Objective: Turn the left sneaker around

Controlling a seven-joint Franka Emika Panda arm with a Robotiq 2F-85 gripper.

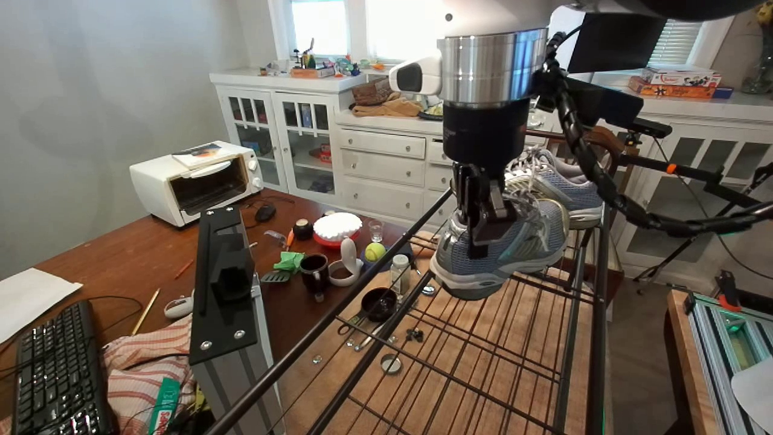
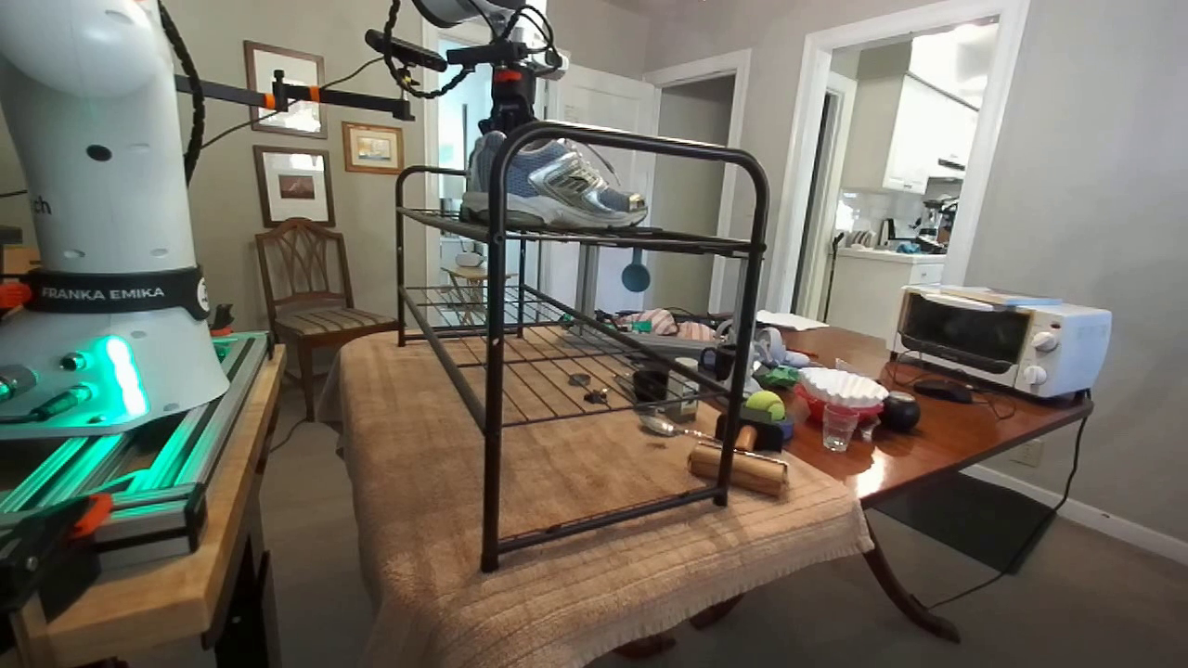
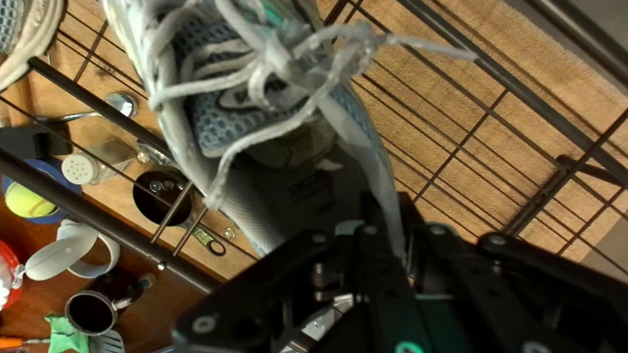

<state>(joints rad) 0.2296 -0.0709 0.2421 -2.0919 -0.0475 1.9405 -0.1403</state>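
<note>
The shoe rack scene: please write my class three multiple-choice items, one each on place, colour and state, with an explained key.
1. Where does the toaster oven stand?
A. On a chair
B. On the wooden table
C. On the rack

2. What colour is the tennis ball?
A. Red
B. White
C. Yellow-green

3. How does the end effector stand toward the left sneaker?
A. Shut on it
B. Open above it
C. Shut, apart from it

Key: 1 B, seen in both exterior views; 2 C, as all three views show; 3 A, the wrist view shows the left sneaker's edge pinched.
</note>
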